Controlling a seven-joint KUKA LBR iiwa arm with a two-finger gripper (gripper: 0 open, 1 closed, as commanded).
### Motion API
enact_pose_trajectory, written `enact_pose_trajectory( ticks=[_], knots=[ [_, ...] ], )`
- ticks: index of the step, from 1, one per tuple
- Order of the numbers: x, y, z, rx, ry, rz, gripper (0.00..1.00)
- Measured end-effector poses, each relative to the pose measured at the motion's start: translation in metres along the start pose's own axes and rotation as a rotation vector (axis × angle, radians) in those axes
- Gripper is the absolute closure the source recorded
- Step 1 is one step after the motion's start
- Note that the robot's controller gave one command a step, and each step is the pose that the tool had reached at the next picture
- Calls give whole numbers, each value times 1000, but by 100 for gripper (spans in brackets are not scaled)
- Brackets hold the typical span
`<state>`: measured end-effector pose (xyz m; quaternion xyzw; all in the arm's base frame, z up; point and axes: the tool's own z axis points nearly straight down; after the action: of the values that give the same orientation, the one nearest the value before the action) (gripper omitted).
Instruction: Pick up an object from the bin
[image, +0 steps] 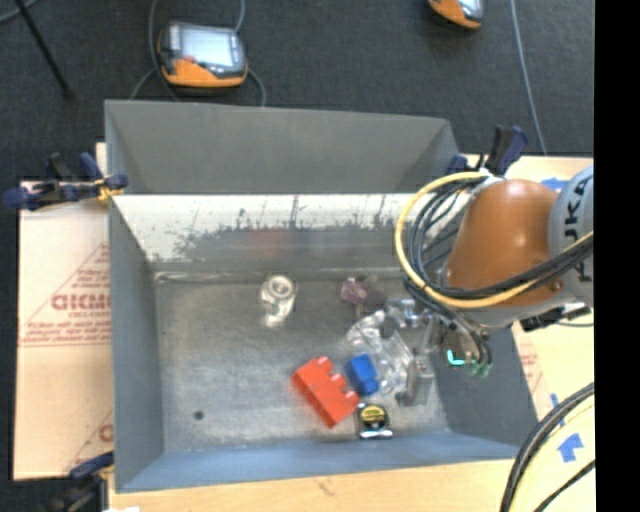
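Near gripper (412, 378), blocky red brick (322, 389)

Legible text besides the red print on the cardboard: black letters "KA" on the arm's white link (580, 215) at far right, running vertically, rest of the word out of view. The small yellow-and-black thing (372, 420) by the bin's near wall has a pale round face; its print is too small to read. The orange-grey handheld unit (202, 52) on the floor has an unreadable screen.
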<state>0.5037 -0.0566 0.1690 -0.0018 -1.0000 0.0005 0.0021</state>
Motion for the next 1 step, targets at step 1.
enact_pose_trajectory(
  ticks=[1],
  knots=[
    [-28, 18, 99, 0, -3, -477, 0]
  ],
)
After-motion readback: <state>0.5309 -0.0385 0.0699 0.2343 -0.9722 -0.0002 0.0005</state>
